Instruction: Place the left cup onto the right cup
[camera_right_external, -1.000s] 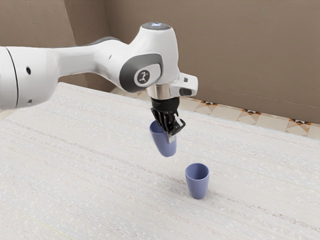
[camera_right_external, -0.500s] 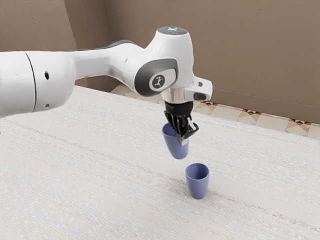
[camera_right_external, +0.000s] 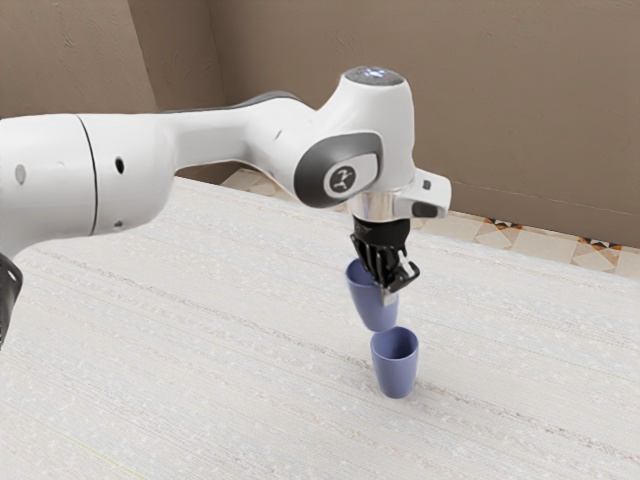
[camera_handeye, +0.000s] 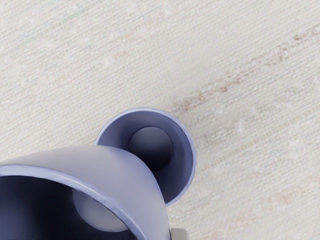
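My end effector is clamped on the rim of the left cup. The cup hangs tilted in the air, its base just above the right cup, which stands upright on the tabletop. In the wrist view the standing cup's mouth lies partly under the carried cup's wall, so I judge they are not quite centred, though the tilt makes that hard to read. I would nudge across until base meets open mouth, level the cup, descend slowly, and release only once it seats.
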